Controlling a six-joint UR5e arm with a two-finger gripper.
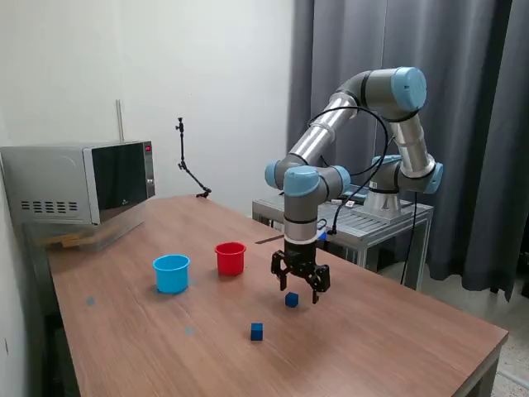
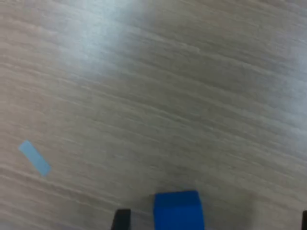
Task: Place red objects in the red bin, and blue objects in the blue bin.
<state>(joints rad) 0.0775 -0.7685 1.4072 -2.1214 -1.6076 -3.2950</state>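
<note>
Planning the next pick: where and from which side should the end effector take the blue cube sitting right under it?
Take the blue cube from straight above, closing on two opposite vertical faces. It sits flat on the table with bare wood all round, and the open end effector hangs just over it. In the wrist view the cube lies between the fingers, so a straight descent probably suffices.

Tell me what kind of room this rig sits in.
Probably a lab or office corner, not a kitchen: a robot arm on a metal stand beside a wooden table, a microwave at the table's far end, and grey curtains behind.
</note>
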